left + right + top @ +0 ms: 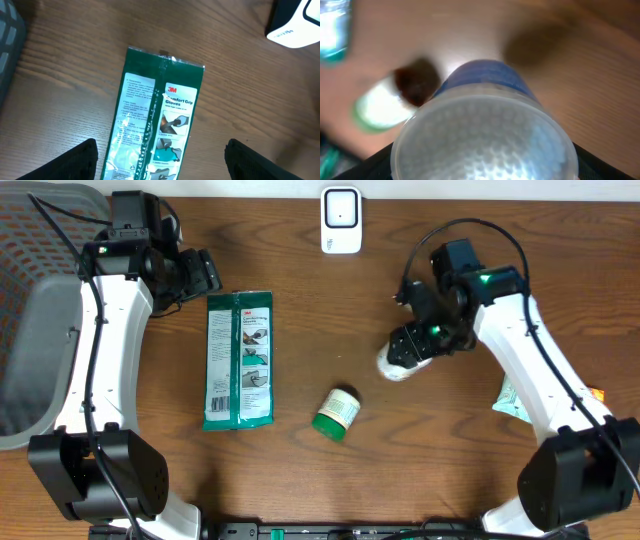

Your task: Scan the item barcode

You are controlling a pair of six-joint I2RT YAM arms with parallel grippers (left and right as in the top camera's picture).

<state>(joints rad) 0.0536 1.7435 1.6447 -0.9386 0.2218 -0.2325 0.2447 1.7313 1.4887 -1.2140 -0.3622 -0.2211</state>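
My right gripper straddles the blue tub; clamped or loose, I cannot tell; a shallow pinch could squirt it sideways; my left gripper gapes empty.

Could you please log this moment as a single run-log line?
left gripper: open, near glove pack | right gripper: straddling blue-and-white container, grip unclear | scanner: nothing presented yet

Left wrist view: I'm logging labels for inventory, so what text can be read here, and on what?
"3M": flat green plastic glove package.
"Comfort Grip Gloves": same package.
Its white fine print: too small to read.
Lettering on the white plastic scanner: blurred, unreadable.
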